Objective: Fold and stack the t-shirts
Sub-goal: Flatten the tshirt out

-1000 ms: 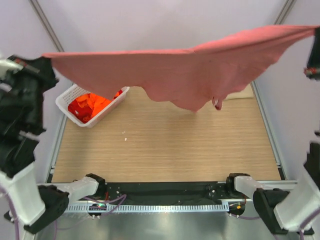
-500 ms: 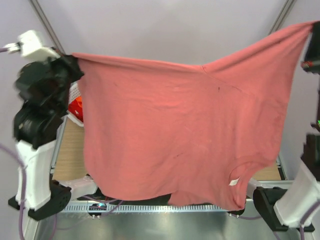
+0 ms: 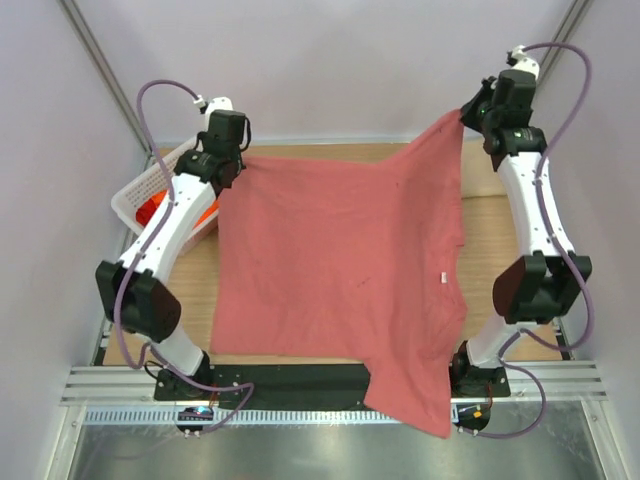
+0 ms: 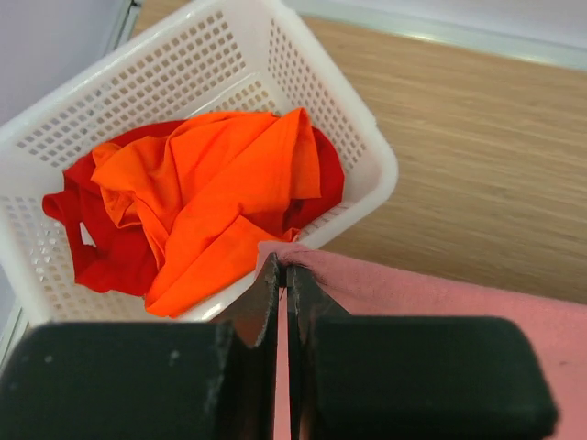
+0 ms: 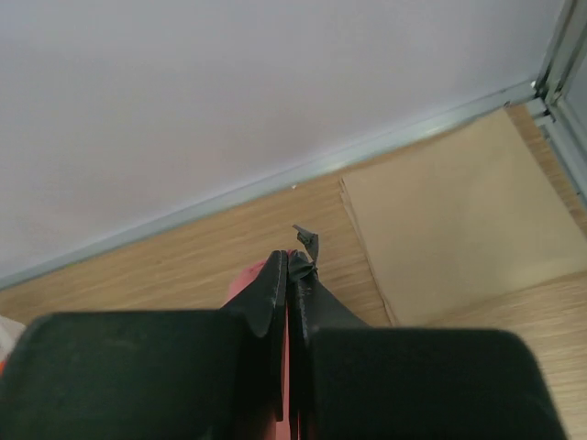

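A salmon-pink t-shirt (image 3: 340, 270) is stretched out over the wooden table, its far edge held up in the air, its near end hanging over the front edge. My left gripper (image 3: 222, 160) is shut on the shirt's far left corner, seen pinched between the jaws in the left wrist view (image 4: 367, 284). My right gripper (image 3: 468, 112) is shut on the far right corner, held high above the table; a sliver of pink (image 5: 240, 275) shows by the jaws. An orange t-shirt (image 4: 211, 192) and a red t-shirt (image 4: 110, 247) lie crumpled in the basket.
The white lattice basket (image 3: 135, 195) stands at the far left of the table, just left of my left gripper; its rim (image 4: 367, 137) is close below it. A tan mat (image 5: 459, 211) lies at the far right corner. Pale grey walls and frame posts surround the table.
Both arms have swung from high near the camera to the far side of the table. The pink shirt, hanging in the air before, is now lower over the table, its far edge still held up.
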Motion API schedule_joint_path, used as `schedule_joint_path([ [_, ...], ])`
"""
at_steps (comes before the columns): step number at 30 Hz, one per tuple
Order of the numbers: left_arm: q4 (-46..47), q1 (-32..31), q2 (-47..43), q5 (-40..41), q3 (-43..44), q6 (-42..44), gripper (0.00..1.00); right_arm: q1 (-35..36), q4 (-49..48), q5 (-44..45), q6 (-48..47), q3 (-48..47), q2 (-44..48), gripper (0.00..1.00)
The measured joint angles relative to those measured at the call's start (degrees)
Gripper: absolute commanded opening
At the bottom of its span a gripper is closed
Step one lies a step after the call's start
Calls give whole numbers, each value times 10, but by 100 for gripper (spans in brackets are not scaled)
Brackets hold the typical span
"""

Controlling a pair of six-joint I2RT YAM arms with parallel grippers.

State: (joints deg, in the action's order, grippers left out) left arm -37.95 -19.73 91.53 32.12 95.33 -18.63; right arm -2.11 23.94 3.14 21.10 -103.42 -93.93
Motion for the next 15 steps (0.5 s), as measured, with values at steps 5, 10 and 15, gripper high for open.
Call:
schedule_joint_path([
  [5, 7, 36, 98, -3, 40, 0, 0, 0, -12, -17, 0, -45, -104, 1],
  [10, 12, 48, 168, -7, 122, 0, 0, 0, -32, -25, 5, -148, -193, 2],
  [15, 16, 47, 213, -10, 193, 1, 0, 0, -45, -36, 16, -238, -260, 2],
])
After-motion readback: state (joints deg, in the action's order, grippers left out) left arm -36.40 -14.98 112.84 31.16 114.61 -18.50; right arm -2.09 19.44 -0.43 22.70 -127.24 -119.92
